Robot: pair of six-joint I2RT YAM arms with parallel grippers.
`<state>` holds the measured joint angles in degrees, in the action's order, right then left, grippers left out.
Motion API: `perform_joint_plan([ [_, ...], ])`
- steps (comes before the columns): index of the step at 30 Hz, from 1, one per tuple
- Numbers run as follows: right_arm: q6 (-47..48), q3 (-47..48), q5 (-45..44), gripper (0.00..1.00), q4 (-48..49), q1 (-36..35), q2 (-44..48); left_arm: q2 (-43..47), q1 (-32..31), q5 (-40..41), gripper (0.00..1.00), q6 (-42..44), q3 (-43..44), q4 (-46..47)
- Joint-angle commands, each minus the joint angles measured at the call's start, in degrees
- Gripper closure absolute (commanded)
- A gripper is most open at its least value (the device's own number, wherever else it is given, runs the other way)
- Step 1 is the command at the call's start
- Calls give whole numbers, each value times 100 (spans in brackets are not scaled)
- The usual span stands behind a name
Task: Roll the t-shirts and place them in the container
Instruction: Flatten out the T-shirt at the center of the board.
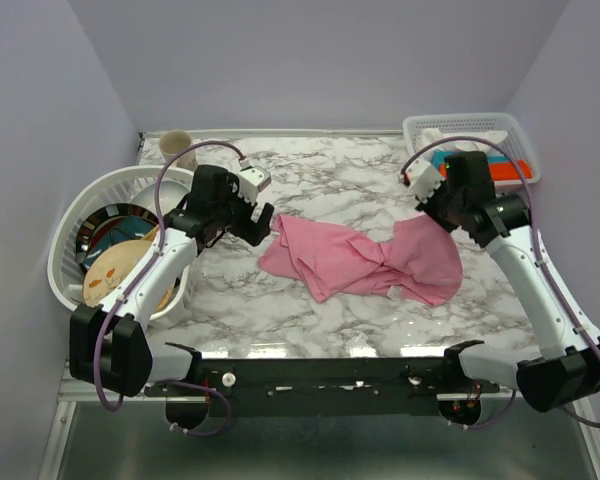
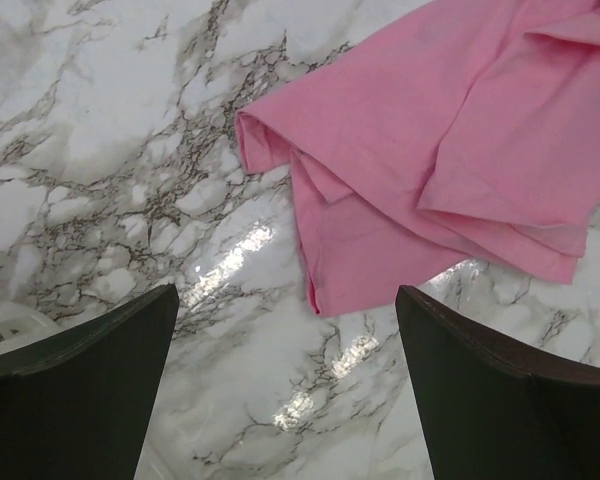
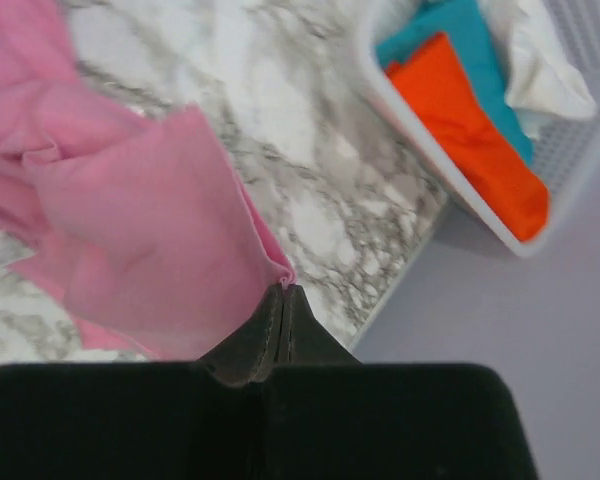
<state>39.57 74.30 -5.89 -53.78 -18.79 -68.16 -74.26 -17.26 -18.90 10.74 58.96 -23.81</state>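
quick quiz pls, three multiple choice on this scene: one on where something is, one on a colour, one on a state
1. Where is the basket of folded cloths?
A. far right corner of the table
B. near left corner
C. table centre

2. What colour is the t-shirt?
A. green
B. pink
C. black

3. How is the right gripper?
A. wide open above the table
B. out of view
C. shut on the t-shirt's edge

Answers:
1 A, the top view shows it at the far right.
2 B, it is pink in every view.
3 C, its wrist view shows it closed with pink cloth pinched at the tip.
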Motion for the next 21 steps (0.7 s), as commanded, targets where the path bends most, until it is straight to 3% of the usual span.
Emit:
perform_joint_plan([
  [1,-186,900,-351,99,798,919,-478,-255,-85,-387,2,60,160,-572],
  [7,-512,1693,-395,99,1019,1413,-830,-896,-190,-894,3,-143,370,-448],
  [14,-600,1369,-229,99,913,1430,-664,-2108,-577,-1502,18,-124,889,-678],
  [21,-626,1043,-176,99,922,1430,-523,-2795,-885,-1652,20,-634,1214,-414],
])
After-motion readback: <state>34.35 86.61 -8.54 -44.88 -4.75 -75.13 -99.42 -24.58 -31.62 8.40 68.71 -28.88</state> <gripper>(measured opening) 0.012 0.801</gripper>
